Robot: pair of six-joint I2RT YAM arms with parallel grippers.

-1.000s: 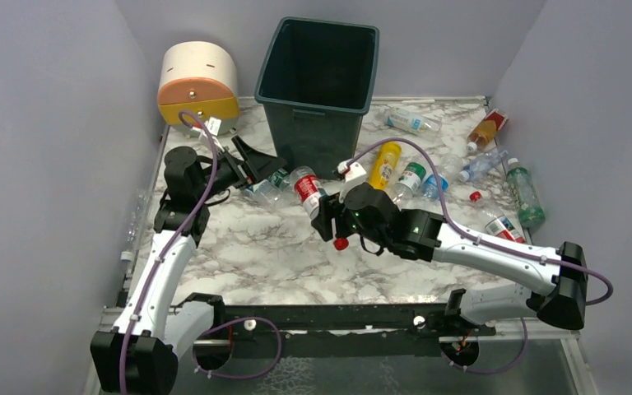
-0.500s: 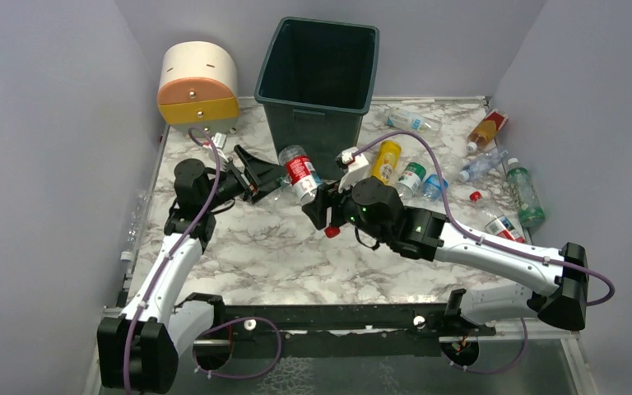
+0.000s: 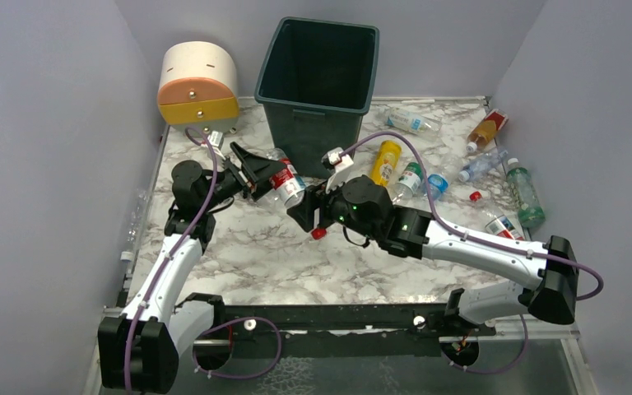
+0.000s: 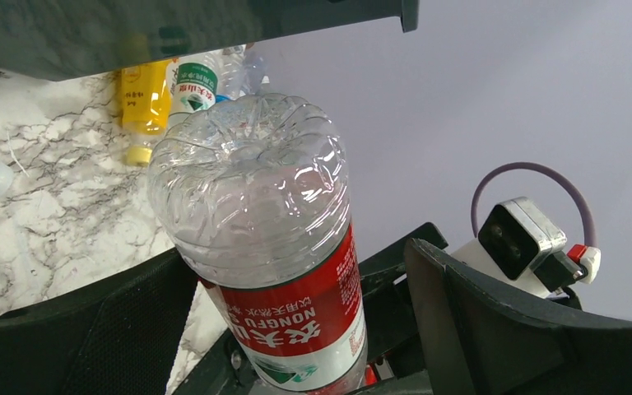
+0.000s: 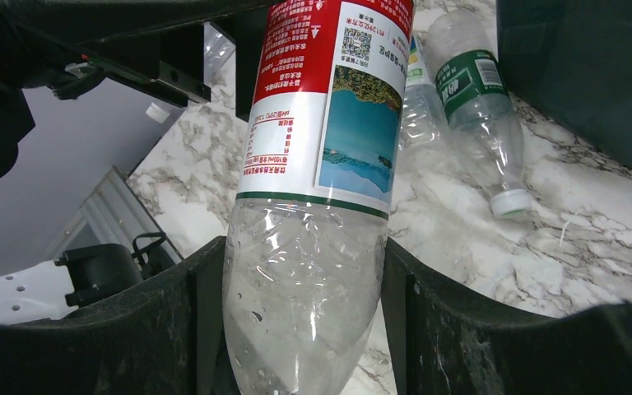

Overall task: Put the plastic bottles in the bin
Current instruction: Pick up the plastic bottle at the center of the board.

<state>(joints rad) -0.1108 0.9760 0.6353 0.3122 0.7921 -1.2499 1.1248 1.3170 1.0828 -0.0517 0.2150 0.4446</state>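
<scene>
Clear plastic bottle with red label (image 3: 286,183) held diagonal: base far-left, red cap near-right. Right gripper (image 5: 304,280) clamps its body; left gripper (image 4: 296,263) splayed wide around the base.

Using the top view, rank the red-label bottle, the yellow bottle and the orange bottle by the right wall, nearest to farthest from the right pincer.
1. red-label bottle: held in the right pincer, just in front of the bin.
2. yellow bottle: lying right of the bin's base.
3. orange bottle: far right corner, by the wall.
</scene>
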